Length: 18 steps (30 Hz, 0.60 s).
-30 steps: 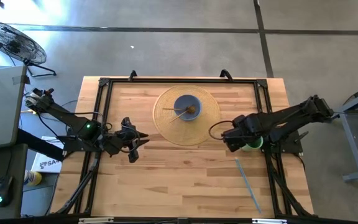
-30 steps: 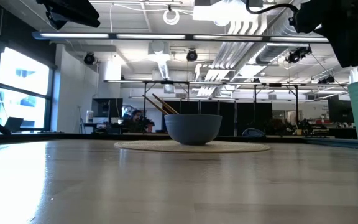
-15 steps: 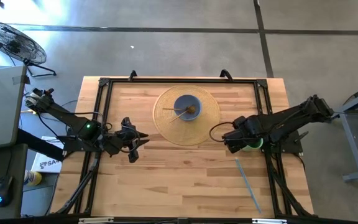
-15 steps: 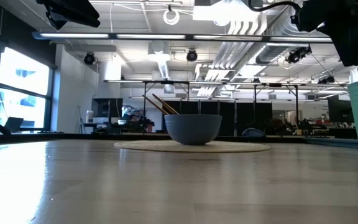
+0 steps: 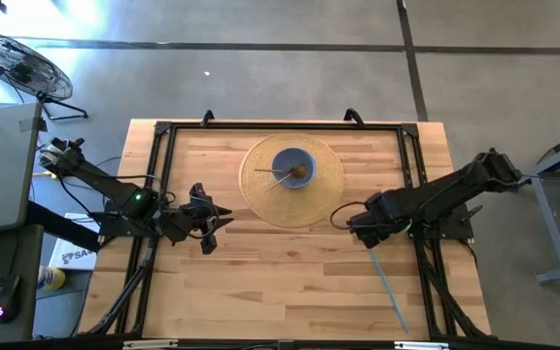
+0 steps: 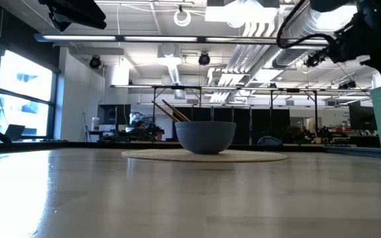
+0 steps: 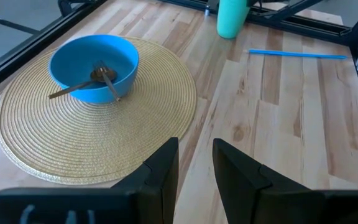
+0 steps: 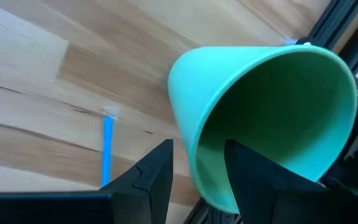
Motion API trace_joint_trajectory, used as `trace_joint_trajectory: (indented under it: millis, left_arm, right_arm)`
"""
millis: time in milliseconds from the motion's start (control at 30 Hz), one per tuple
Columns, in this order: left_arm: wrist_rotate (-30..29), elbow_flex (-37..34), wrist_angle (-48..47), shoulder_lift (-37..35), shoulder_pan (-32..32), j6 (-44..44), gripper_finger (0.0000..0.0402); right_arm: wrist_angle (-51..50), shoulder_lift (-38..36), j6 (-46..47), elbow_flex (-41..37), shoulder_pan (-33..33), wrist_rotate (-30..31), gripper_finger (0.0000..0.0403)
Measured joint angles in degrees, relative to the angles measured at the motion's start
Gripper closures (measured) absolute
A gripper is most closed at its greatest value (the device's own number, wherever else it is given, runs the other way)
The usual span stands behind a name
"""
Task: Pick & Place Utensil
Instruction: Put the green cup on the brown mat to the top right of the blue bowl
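Note:
A blue bowl (image 5: 292, 167) stands on a round woven mat (image 5: 329, 180) at the table's far middle, and wooden utensils (image 7: 79, 87) lean inside it. A green cup (image 8: 260, 112) stands upright near the right edge. In the high view my right arm hides it. A blue straw (image 5: 387, 285) lies flat on the wood, nearer the near edge than the cup. My right gripper (image 8: 197, 174) is open and hovers above the cup's rim, one finger over the opening and one outside it. My left gripper (image 7: 196, 155) waits at the table's left, open by a narrow gap and holding nothing.
A black metal frame (image 5: 163, 131) runs around the table's edges, close behind the cup (image 7: 232, 15). Bare wood lies between the mat and the near edge. A fan (image 5: 13, 63) and a desk stand on the floor beyond the left side.
My right gripper has moved a little toward the table's near edge. Its arm now covers the green cup in the high view. The cup, bowl and straw have stayed in place.

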Motion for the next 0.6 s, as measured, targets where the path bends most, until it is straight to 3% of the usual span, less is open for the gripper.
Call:
trace_joint_trajectory:
  millis: [367, 600]
  left_arm:
    - [-0.02, 0.00, 0.04, 0.00, -0.01, -0.02, 0.0305]
    - [-0.02, 0.00, 0.04, 0.00, 0.00, -0.02, 0.0305]
  right_arm:
    - [1.08, 0.00, -1.78, -0.46, 0.00, -0.57, 0.0270]
    - [1.06, 0.00, -2.68, -0.01, 0.00, -0.73, 0.0309]
